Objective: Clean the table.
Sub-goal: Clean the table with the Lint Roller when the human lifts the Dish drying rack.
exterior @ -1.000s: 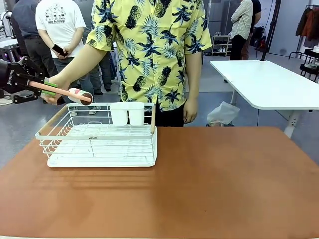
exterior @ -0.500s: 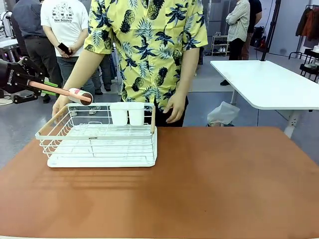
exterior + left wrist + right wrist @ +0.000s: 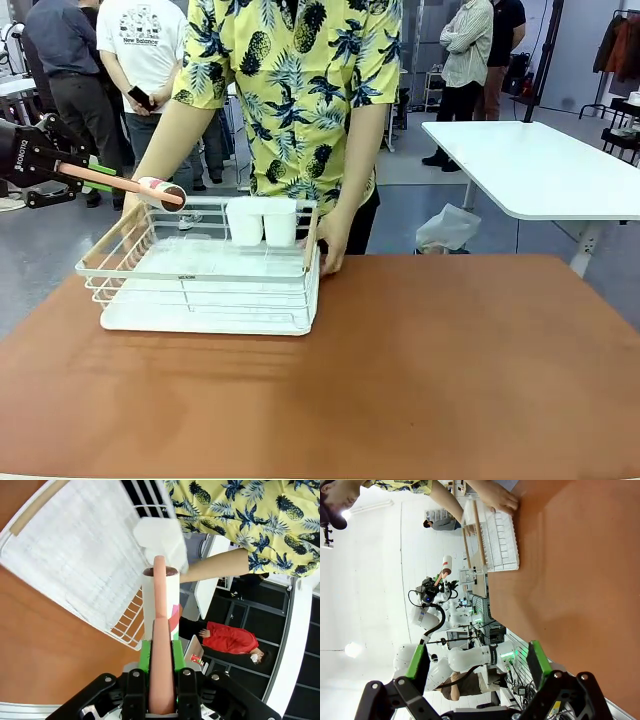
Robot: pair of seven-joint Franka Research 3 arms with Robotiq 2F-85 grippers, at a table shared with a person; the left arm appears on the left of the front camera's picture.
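Observation:
The reddish-brown table (image 3: 450, 370) spreads across the front view. On its left side a person grips a white wire rack (image 3: 200, 290) at both ends, one hand (image 3: 330, 250) at its right end. Two white cups (image 3: 262, 222) stand in the rack's back. My left gripper (image 3: 85, 172) hovers beyond the table's left edge, shut on the pink handle of a lint roller (image 3: 160, 192), whose head points over the rack's left end. In the left wrist view the green pads (image 3: 145, 655) clamp the roller (image 3: 161, 600) above the rack (image 3: 65, 565). My right gripper (image 3: 477, 662) stands open above the table (image 3: 580, 580).
A white-topped table (image 3: 540, 160) stands beyond the far right corner, with a plastic bag (image 3: 447, 230) on the floor beside it. Several people stand in the background. The table's middle and right are bare brown surface.
The person's hands moved, one from near the roller and one from the person's side, to the rack's two ends, and the rack rose and shifted slightly to the right. My left gripper and the roller stayed still.

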